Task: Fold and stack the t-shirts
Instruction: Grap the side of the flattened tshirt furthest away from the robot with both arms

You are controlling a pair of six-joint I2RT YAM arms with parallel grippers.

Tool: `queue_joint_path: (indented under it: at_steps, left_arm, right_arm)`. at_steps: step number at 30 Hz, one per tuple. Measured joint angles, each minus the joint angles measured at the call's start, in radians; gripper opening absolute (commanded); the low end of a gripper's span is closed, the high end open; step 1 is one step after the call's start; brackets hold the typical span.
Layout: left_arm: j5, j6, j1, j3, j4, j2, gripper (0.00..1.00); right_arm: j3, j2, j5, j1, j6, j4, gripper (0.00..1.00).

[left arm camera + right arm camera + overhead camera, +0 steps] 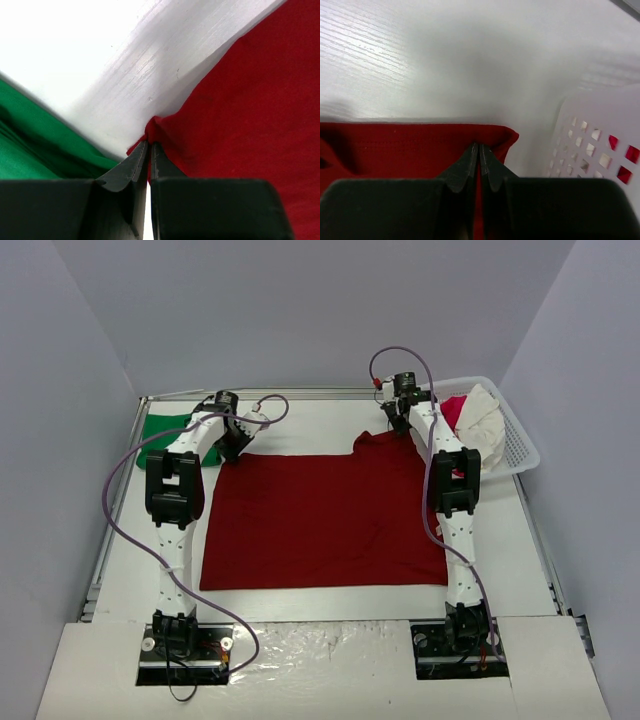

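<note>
Gripping the dark red t-shirt [325,525] by its two far corners, flat on the tabletop [330,602]
Leaves bare room along the straight near hem and past the far edge; tight at far left by the green t-shirt [165,435], at far right by the white basket [515,440]. Reaching far, elbows raised, with left end effector [149,144] clamped on the far-left corner just beside green cloth and right end effector [478,146] clamped on the far-right corner near the basket wall

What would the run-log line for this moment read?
left gripper: shut on dark red t-shirt, far-left corner | right gripper: shut on its far-right edge | green t-shirt: far left, not held
</note>
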Motion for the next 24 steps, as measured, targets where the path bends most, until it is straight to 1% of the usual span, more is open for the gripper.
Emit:
queue_joint_path:
  at_steps: [8, 14, 16, 24]
  left_arm:
    - [0.002, -0.010, -0.006, 0.000, -0.016, -0.011, 0.02]
    - [0.003, -0.021, -0.015, -0.027, -0.024, -0.062, 0.02]
    - [0.003, -0.022, -0.016, -0.057, -0.023, -0.096, 0.02]
    - [0.005, -0.025, -0.018, -0.182, -0.009, -0.243, 0.02]
  right_arm:
    - [-0.001, -0.095, 0.011, 0.004, -0.014, -0.024, 0.00]
    - [-0.010, -0.180, 0.014, 0.005, -0.018, -0.032, 0.00]
    - [-0.041, -0.213, 0.014, 0.007, -0.018, -0.037, 0.00]
    - [-0.262, -0.373, 0.014, 0.011, -0.018, -0.063, 0.00]
